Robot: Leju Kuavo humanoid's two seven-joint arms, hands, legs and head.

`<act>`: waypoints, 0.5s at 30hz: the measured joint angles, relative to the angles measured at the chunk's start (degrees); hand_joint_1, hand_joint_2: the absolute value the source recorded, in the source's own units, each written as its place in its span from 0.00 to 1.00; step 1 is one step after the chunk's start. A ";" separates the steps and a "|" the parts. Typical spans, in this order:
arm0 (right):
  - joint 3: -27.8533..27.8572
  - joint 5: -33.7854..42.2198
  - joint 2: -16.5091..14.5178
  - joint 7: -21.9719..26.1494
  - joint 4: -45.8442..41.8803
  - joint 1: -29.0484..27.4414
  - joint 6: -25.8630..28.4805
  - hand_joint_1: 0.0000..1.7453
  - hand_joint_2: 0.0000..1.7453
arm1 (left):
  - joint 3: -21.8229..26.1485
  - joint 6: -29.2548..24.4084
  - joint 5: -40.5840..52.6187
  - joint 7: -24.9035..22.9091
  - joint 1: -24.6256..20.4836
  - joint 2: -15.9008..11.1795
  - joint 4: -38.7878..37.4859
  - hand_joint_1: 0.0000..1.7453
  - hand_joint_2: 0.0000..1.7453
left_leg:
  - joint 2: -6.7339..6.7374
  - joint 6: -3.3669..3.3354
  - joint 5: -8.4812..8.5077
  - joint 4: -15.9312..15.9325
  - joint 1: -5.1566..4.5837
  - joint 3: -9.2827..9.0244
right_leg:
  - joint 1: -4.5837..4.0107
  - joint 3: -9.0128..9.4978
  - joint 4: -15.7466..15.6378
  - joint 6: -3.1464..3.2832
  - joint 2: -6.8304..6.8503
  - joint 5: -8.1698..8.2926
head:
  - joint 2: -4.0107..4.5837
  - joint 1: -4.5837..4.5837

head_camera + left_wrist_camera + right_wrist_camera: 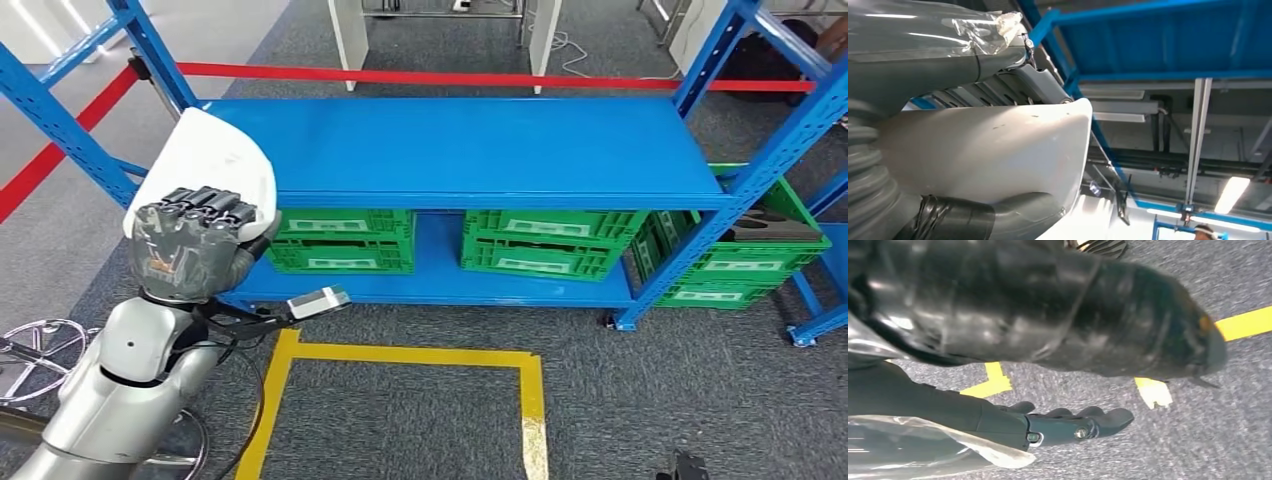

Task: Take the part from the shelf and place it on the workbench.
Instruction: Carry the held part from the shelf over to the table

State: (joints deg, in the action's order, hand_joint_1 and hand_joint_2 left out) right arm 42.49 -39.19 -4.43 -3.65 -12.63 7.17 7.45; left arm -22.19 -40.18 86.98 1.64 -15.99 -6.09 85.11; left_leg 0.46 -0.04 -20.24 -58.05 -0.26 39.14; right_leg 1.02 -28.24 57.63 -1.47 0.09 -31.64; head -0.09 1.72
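While the left arm stands raised, view by view:
Head view: left hand (192, 250) grips the white part (215, 165), held up by the blue shelf's (470, 150) left end.
Left wrist view: fingers (998, 90) and thumb clamp the part.
Right wrist view: right hand (1068, 422) holds nothing, fingers extended over grey carpet (1198, 440).

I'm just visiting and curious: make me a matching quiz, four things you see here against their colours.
Things:
1. part held by the left hand
2. shelf
3. crates
4. floor tape

Colours:
A. green
B. yellow
C. white
D. blue

Pairs: 1-C, 2-D, 3-A, 4-B
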 joint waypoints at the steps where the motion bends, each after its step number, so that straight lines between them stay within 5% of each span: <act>1: 0.01 0.02 0.00 -0.09 0.02 -0.07 0.00 0.00 0.00 | -0.06 0.00 0.01 -0.05 -0.03 -0.10 0.01 1.00 1.00 | -0.05 0.33 -1.58 -1.00 0.08 0.36 | 0.08 -0.40 -0.03 0.52 0.12 0.62 | 0.00 0.07; 4: 0.02 0.03 0.01 -0.20 0.04 -0.11 -0.02 0.00 0.00 | -0.34 -0.01 0.03 -0.26 -0.35 -0.39 0.02 1.00 1.00 | -0.14 1.15 -10.73 -10.72 0.29 2.17 | 0.10 -2.52 0.07 1.41 0.26 2.94 | 0.00 0.30; 5: 0.03 0.01 0.01 -0.20 0.04 -0.12 -0.04 0.00 0.00 | -0.47 0.00 0.03 -0.32 -0.44 -0.50 0.02 1.00 1.00 | -0.14 1.25 -12.52 -14.33 0.34 2.44 | 0.05 -3.55 0.17 1.45 0.26 3.69 | 0.00 0.31; 7: 0.04 -0.07 0.01 -0.20 0.04 -0.17 -0.10 0.00 0.00 | -0.78 0.00 0.03 -0.38 -0.63 -0.68 0.06 1.00 1.00 | -0.17 1.05 -12.11 -16.65 0.35 0.90 | -0.09 -5.49 0.40 1.45 0.25 4.97 | 0.00 0.32; 9: 0.03 -0.19 -0.03 -0.19 0.04 -0.13 -0.20 0.00 0.00 | -1.13 -0.01 0.03 -0.39 -1.04 -0.82 0.33 1.00 1.00 | -0.24 0.15 -9.61 -11.05 0.15 -4.02 | -0.27 -7.01 0.57 1.32 0.21 6.07 | 0.01 0.32; 12: 0.03 -0.42 -0.44 -0.08 0.04 -0.04 -0.32 0.00 0.00 | -1.57 -0.01 0.04 -0.43 -1.88 -1.21 1.28 1.00 1.00 | -0.29 -1.37 -9.89 0.32 -0.49 -11.59 | -0.44 -8.21 0.60 0.52 0.20 7.65 | 0.00 0.27; 15: 0.02 -0.66 -0.54 0.01 0.04 -0.01 -0.35 0.00 0.00 | -1.87 -0.01 0.05 -0.56 -2.18 -1.53 1.95 1.00 1.00 | -0.18 -1.88 -9.27 2.71 -0.73 -11.79 | -0.22 -8.76 0.23 -0.53 0.25 8.79 | 0.00 0.29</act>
State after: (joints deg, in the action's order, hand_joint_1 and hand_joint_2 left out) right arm 42.51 -39.85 -4.96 -3.64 -12.59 7.16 7.10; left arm -24.06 -40.19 87.03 1.08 -18.17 -7.62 87.06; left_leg 0.29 -1.92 -29.51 -55.34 -0.98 27.35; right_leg 0.80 -37.00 57.86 -2.00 0.35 -22.85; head -0.09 2.01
